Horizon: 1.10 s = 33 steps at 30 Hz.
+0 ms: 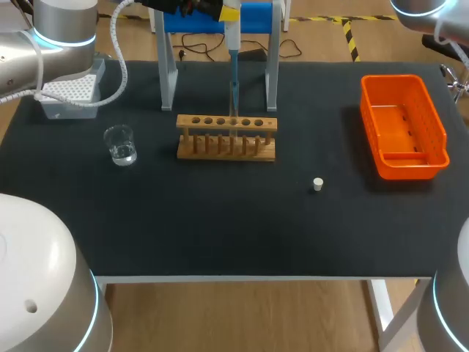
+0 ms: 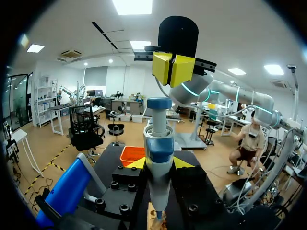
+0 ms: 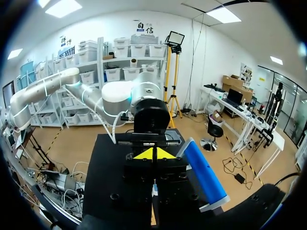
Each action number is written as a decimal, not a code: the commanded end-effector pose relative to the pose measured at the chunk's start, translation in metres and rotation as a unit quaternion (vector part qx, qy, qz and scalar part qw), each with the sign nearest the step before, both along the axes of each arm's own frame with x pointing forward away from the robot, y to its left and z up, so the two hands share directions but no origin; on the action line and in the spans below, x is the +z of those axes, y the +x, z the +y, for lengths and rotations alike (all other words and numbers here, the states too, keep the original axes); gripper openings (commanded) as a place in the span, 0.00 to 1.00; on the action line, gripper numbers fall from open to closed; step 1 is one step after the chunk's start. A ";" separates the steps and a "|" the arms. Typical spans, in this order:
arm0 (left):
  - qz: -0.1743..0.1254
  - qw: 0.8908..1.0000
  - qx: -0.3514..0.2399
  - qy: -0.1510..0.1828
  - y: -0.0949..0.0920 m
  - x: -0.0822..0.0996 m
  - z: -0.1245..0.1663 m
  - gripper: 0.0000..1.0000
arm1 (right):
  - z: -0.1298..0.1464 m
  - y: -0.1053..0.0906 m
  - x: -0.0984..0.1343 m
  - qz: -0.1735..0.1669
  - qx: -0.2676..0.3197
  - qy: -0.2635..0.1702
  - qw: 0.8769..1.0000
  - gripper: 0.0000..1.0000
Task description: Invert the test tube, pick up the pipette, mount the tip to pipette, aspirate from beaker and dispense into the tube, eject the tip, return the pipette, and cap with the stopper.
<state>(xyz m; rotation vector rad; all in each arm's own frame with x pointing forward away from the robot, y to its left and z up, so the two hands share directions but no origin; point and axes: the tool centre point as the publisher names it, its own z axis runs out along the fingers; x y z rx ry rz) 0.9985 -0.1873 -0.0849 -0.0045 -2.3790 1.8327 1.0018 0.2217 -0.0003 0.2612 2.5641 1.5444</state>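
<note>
Stopper point(image 1: 317, 184) lies loose on table point(image 1: 220, 220); pipette point(image 1: 234, 70) hangs tip-down over rack point(image 1: 226, 137). Left wrist: left claw point(image 2: 159, 163) clamped on pipette body, right claw point(image 2: 173, 69) pinched shut, empty, above plunger point(image 2: 159, 102). Right wrist: its yellow tips touch, pipette just below. Risk: off-centre plunger push tilts pipette, liquid misses rack hole.

Robot lab bench: black table point(image 1: 220, 227) laid out with tube rack point(image 1: 226, 137), glass beaker point(image 1: 120, 144) of clear liquid, tip box point(image 1: 69, 89), blue pipette point(image 1: 233, 62) upright over the rack, white stopper point(image 1: 318, 184), orange bin point(image 1: 402, 126); left arm point(image 1: 51, 44) and right arm point(image 1: 425, 9) at the back corners.
</note>
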 end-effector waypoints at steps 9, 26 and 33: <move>-0.001 1.000 0.002 0.000 -0.002 0.000 0.000 0.00 | 0.005 0.000 -0.006 0.005 0.002 -0.007 1.000 0.00; -0.001 1.000 0.002 0.000 -0.002 0.000 0.000 0.00 | 0.007 -0.002 -0.015 0.012 0.002 -0.017 1.000 0.00; -0.001 1.000 0.002 0.000 -0.002 0.000 0.000 0.00 | 0.007 -0.002 -0.021 0.017 0.004 -0.018 1.000 0.00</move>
